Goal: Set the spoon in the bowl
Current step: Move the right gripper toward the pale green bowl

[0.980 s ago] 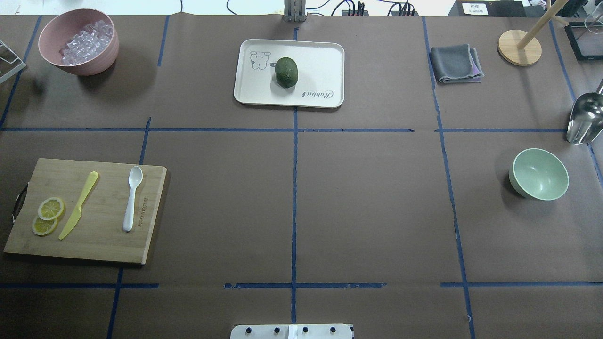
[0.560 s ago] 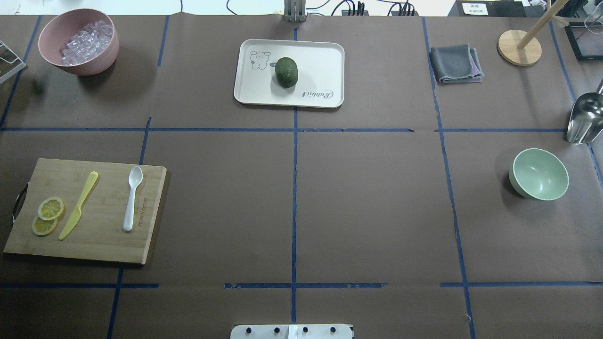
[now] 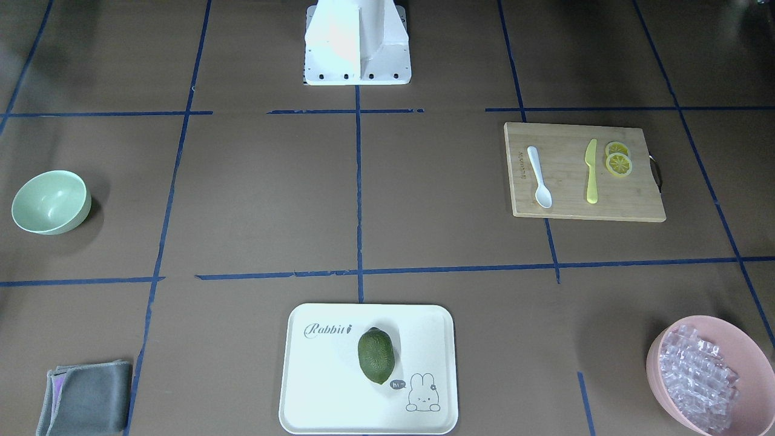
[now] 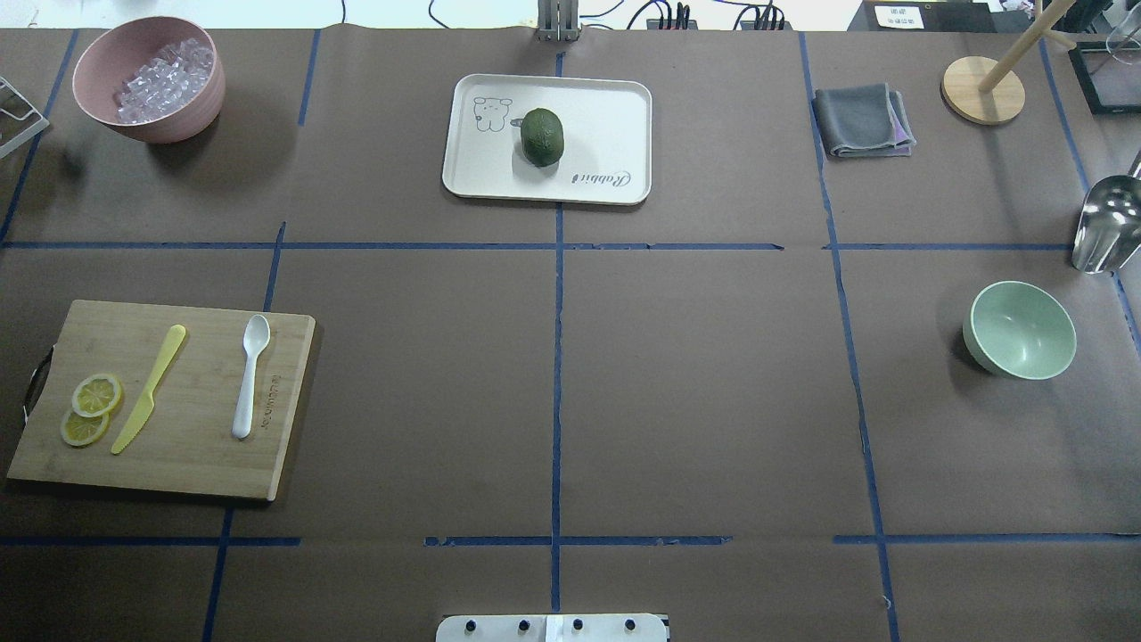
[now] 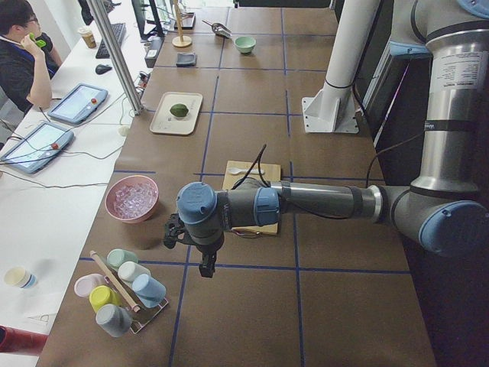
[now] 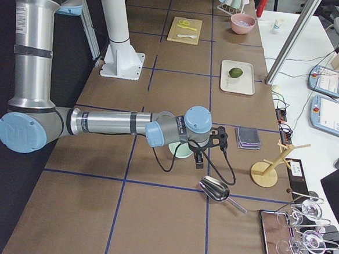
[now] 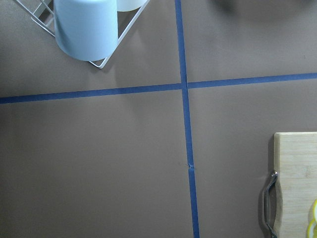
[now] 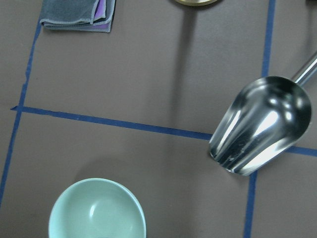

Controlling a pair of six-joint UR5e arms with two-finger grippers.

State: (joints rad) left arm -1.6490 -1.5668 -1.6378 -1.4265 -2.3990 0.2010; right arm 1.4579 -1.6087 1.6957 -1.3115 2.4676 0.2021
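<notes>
The white spoon (image 4: 250, 374) lies on a wooden cutting board (image 4: 187, 464) at the table's left, scoop pointing away from me; it also shows in the front-facing view (image 3: 539, 175). The mint-green bowl (image 4: 1021, 330) stands upright and empty at the right, and shows in the right wrist view (image 8: 96, 210). My left gripper (image 5: 206, 267) hangs over bare table beyond the board's handle end, near a cup rack. My right gripper (image 6: 199, 159) hangs beside the bowl. Both show only in side views, so I cannot tell whether they are open or shut.
On the board lie a yellow knife (image 4: 147, 388) and lemon slices (image 4: 89, 410). A pink bowl of clear cubes (image 4: 147, 76) stands back left, a white tray (image 4: 615, 107) with a green fruit back centre, a grey cloth (image 4: 860, 120) and a metal scoop (image 4: 1105, 223) at the right.
</notes>
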